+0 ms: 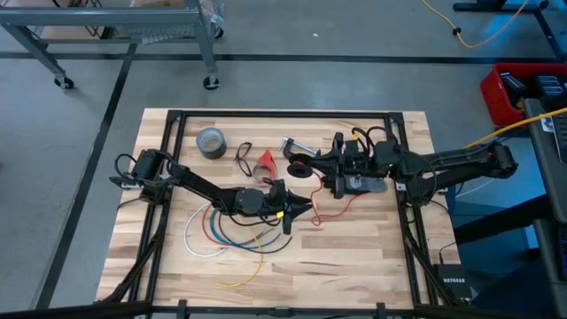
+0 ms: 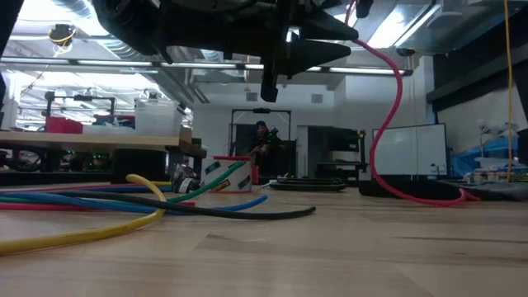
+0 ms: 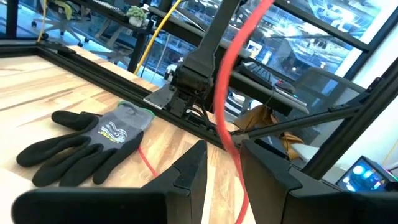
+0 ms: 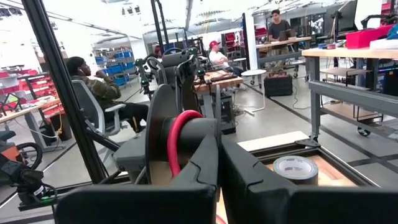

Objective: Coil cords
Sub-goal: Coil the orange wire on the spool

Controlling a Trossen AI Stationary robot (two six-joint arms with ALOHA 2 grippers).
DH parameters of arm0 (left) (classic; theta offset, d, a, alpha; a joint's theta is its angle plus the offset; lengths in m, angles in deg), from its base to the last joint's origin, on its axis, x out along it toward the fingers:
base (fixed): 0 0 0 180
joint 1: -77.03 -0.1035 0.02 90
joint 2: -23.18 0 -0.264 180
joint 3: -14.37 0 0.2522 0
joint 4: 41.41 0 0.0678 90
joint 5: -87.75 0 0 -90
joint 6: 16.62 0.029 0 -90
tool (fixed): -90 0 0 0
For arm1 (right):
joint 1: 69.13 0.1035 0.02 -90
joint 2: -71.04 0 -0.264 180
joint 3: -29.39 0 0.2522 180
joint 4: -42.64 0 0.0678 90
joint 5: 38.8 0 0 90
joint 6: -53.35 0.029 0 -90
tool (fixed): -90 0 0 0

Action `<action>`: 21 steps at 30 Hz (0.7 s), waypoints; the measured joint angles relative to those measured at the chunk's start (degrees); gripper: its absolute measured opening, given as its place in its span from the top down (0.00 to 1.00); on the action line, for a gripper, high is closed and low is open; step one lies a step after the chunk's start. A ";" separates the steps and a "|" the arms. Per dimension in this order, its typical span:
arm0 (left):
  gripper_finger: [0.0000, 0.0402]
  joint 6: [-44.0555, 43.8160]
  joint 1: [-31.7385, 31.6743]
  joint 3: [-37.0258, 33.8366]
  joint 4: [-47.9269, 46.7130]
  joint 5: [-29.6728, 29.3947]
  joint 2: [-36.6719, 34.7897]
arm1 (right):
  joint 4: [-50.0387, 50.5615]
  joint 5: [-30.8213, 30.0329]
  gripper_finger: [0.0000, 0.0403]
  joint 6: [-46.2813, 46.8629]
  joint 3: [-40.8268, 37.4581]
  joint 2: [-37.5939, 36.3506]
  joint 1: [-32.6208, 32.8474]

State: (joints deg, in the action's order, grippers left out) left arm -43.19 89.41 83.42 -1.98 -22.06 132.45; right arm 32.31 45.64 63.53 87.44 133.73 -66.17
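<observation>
Both arms meet near mid-bench. The right gripper [image 4: 217, 165] has its fingers pressed together on the black spool [image 4: 163, 134], held up off the bench [image 1: 354, 257]; a single strand of red wire [image 4: 176, 140] lies over its hub.

From the spool the red wire [image 1: 341, 206] loops down and across to the left gripper [image 1: 297, 211], just in front of the spool. In the left wrist view the wire passes through the slot between that gripper's fingers [image 3: 189, 171], which stand partly apart. Whether they pinch the wire or only guide it, I cannot tell.

Elsewhere on the bench: a fan of coloured wires [image 1: 221, 232] under the left arm, a grey tape roll [image 1: 211, 142], a red tape dispenser, and a work glove [image 3: 93, 140] seen from the left wrist.

Risks, as I judge them:
- The slack loop hangs loose; uneven tension could let the wire slip off the hub.
- The wire could slide out of the open slot if the left arm tilts.
- The loop trails near the glove and could snag.
</observation>
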 joint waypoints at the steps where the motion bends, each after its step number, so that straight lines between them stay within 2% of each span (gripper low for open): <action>1: 0.78 -0.06 0.00 0.00 -0.02 0.03 0.00 | -0.18 0.00 0.99 0.00 0.00 0.08 0.00; 21: 0.78 0.44 -0.02 0.11 -0.14 0.33 -0.07 | -5.89 -1.46 0.99 -0.37 -0.02 2.51 0.01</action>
State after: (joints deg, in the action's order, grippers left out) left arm -42.75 89.39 83.53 -2.12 -21.73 132.39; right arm 26.42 44.17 63.15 87.42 136.25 -66.15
